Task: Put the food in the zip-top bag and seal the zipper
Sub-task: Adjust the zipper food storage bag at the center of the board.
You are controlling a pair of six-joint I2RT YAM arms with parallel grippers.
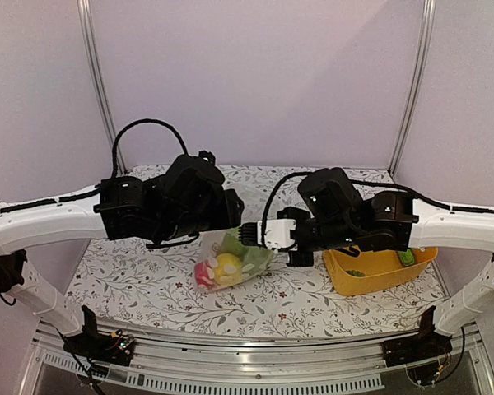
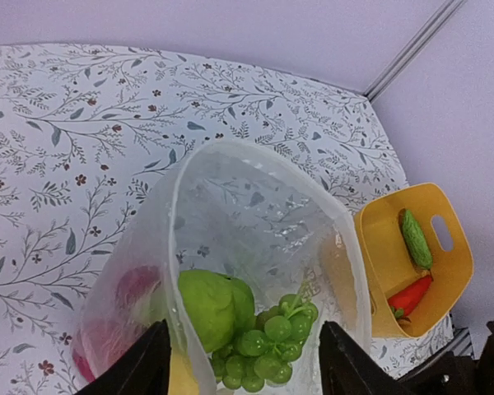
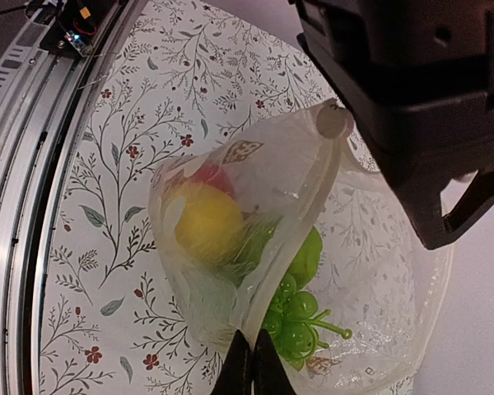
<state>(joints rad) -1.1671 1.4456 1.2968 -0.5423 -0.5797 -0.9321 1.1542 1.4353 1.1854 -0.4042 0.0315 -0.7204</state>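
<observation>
The clear zip-top bag (image 1: 249, 262) stands open at the table's middle. It holds green grapes (image 2: 267, 346), a green pepper, a yellow ball (image 3: 207, 222) and a red ball (image 1: 202, 274). My right gripper (image 3: 249, 362) is shut on the bag's rim with the zipper strip (image 3: 305, 239), and it also shows in the top view (image 1: 245, 234). My left gripper (image 2: 243, 370) is open, its fingers wide apart over the bag's mouth (image 2: 230, 144). A green cucumber (image 2: 415, 237) and an orange-red carrot (image 2: 410, 294) lie in the yellow tub (image 2: 379, 247).
The yellow tub (image 1: 379, 284) stands right of the bag, under my right arm. The table has a floral cloth (image 1: 132, 284). A metal rail (image 1: 255, 354) runs along the near edge. Lilac walls close the back and sides.
</observation>
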